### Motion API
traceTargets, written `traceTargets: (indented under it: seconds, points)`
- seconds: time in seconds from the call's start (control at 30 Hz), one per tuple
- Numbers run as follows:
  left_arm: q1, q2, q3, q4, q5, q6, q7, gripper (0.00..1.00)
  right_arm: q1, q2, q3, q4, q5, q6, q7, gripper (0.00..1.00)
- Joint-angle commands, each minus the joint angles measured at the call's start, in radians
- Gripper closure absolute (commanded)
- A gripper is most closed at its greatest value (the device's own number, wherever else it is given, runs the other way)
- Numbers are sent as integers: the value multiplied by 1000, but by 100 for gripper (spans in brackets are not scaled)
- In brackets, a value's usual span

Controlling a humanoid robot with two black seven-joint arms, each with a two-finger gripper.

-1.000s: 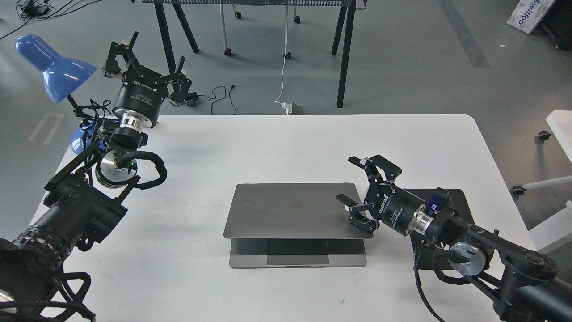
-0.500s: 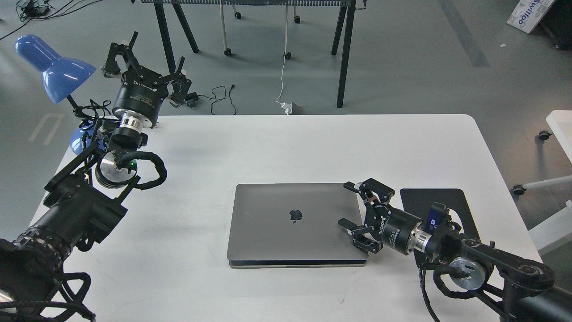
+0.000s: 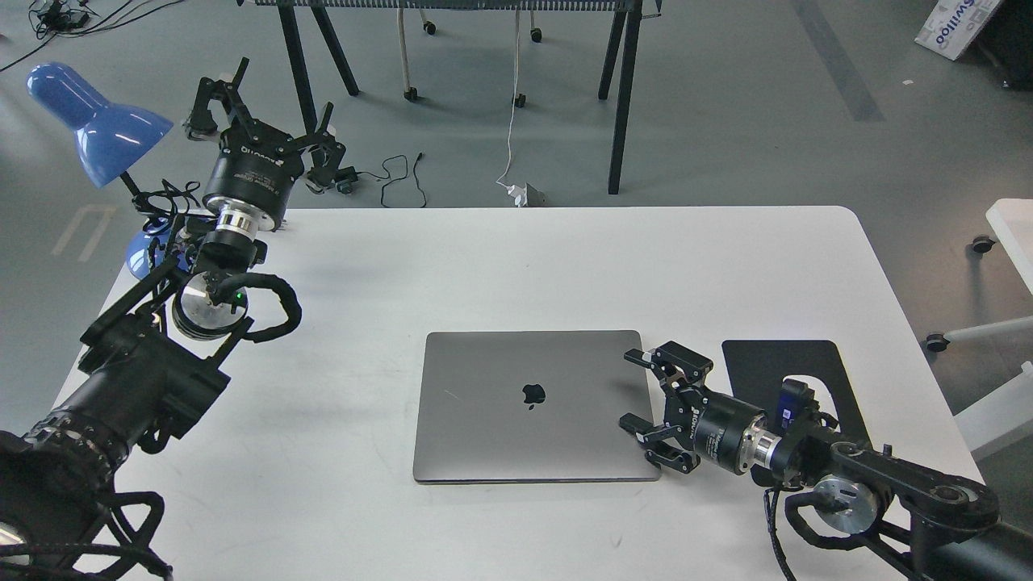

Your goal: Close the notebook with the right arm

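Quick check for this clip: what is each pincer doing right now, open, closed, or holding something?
Left pincer: open, empty, raised off the table's far left.
Right pincer: open, holding nothing, at the right edge of the closed notebook.

Notebook [image 3: 533,406] lies mid-table [image 3: 565,258] (mat [image 3: 779,367] to its right)

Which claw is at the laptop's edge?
The right claw, open at the closed laptop's right edge. The left claw is raised far off, near the blue lamp.

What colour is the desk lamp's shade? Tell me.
Glossy blue: the lamp shade shows best in the head view, at the table's far left corner.
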Motion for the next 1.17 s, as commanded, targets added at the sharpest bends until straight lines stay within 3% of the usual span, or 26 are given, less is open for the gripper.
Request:
traceTargets:
  seconds: [0.0,0.13,0.33,0.43,0.53,0.7,0.87,1.13]
  points:
    - [0,0,0,0,0,-1,0,0,3,2,3,2,3,1,3,0]
    - [0,0,0,0,0,1,0,0,15,-3,65,25,9,9,12,0]
    - [0,0,0,0,0,-1,0,0,21,-20,370,51,16,23,9,0]
    - [0,0,0,0,0,1,0,0,53,-12,530,27,18,12,-12,0]
    - [0,0,2,0,0,1,0,0,109,20,613,-42,41,14,-69,0]
    - [0,0,0,0,-1,1,-2,0,259,63,607,-275,264,26,-143,0]
    - [0,0,0,0,-1,1,-2,0,328,124,621,-410,337,37,-132,0]
    - [0,0,0,0,-1,1,-2,0,339,123,622,-410,339,34,-129,0]
